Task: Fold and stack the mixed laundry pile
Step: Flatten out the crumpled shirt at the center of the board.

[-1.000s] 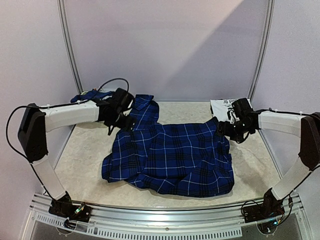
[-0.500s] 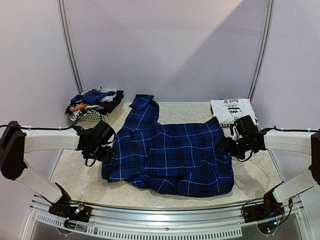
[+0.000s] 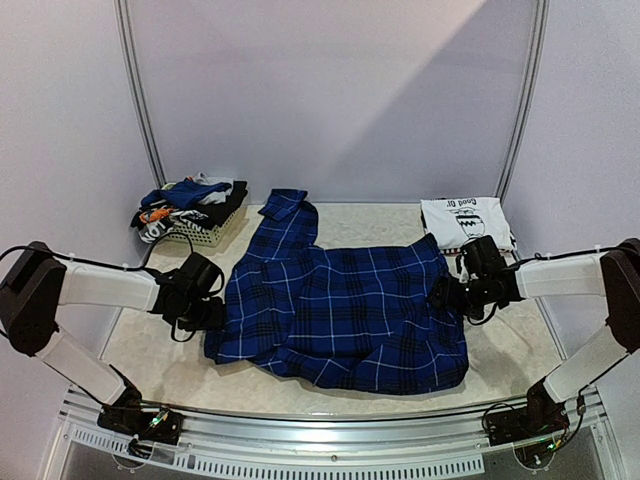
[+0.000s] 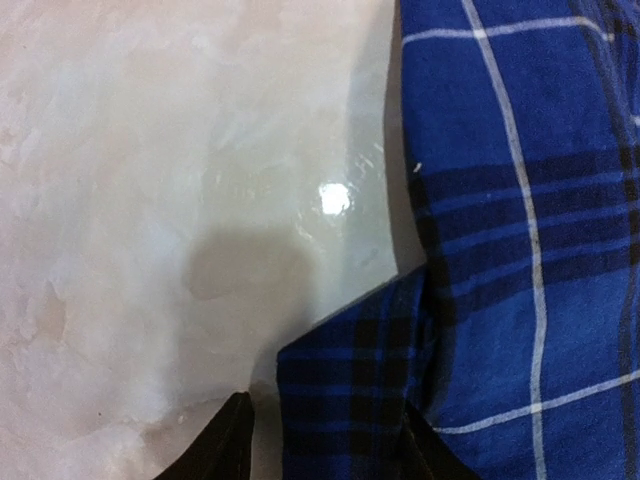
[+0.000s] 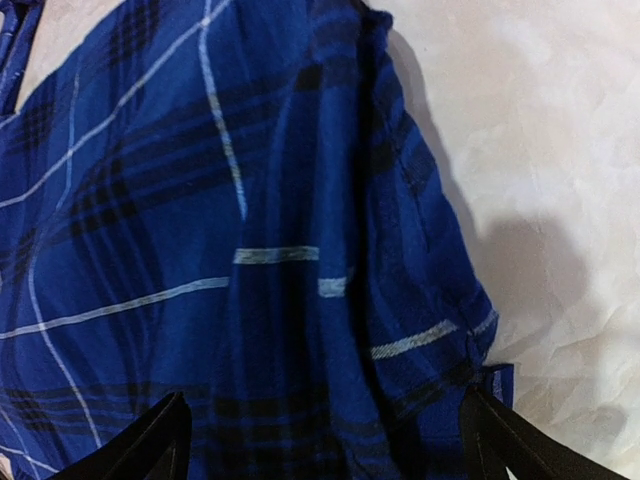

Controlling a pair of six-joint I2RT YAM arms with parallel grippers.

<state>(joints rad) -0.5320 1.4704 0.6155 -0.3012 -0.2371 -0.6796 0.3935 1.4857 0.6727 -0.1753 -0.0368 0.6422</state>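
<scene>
Pale marbled tabletop (image 3: 160,350) and lilac walls, that's the whole setting. The blue-and-black plaid shirt (image 3: 350,310) lies spread across the middle of the overhead view, with one sleeve or collar end running up toward the back. The rest of the laundry pile (image 3: 185,195) is heaped in a white basket (image 3: 205,232) at upper left, and a folded white tee (image 3: 465,218) with a dark print sits at upper right.

The left gripper (image 3: 205,308) is down at the shirt's left edge. Its wrist view shows the jaws apart around a small corner of plaid, with a sliver of bare surface beside one finger, so nothing looks pinched. The right gripper (image 3: 450,295) is spread wide over the rumpled right edge, with a doubled seam between its fingers.

From where I stand the shirt looks light, thin and floppy. It'll sag and drag rather than hold a line, and it should slide easily on that glossy top. Best to take it at the hemmed corners and seams, where the doubled cloth gives the fingers something to bite. Both sides should be lifted together so the fold lands square.
</scene>
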